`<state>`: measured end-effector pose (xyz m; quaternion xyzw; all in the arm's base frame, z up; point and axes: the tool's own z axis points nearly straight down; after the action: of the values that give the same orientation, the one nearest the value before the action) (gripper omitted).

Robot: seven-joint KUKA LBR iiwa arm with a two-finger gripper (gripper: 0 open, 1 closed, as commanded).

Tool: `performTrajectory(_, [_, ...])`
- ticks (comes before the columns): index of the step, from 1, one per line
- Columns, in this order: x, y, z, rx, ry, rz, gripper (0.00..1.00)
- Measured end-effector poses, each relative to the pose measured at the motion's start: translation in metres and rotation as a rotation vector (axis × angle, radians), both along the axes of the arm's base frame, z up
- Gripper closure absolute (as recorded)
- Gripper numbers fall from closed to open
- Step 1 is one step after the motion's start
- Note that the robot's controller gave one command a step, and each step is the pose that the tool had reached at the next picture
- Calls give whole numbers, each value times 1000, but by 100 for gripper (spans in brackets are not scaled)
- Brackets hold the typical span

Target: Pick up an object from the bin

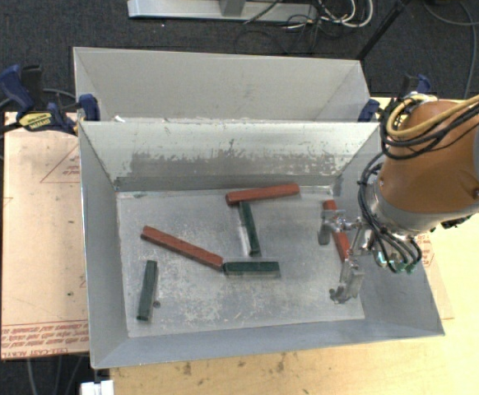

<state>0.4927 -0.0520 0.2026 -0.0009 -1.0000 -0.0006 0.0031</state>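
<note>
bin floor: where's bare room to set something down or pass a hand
Bare: the front strip along the near wall, between the left green bar and the tool; the back-left corner, behind the slanted red-brown bar. Crowded: the middle, where that bar, the middle green bar, the lower green bar and the back red-brown bar cluster. The tool occupies the right.

bin (99, 220): you see grey metal, pale scuffs
bar at bin's back wall (262, 193): reddish-brown
bar at bin's front-left corner (147, 290): dark green
arm cover right of bin (433, 163): orange
</note>
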Motion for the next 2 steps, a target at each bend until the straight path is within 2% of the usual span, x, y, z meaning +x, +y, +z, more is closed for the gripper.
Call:
performTrajectory(1, [45,74,-86,3,-3,157,0])
performTrajectory(2, [95,85,-132,1,-14,315,0])
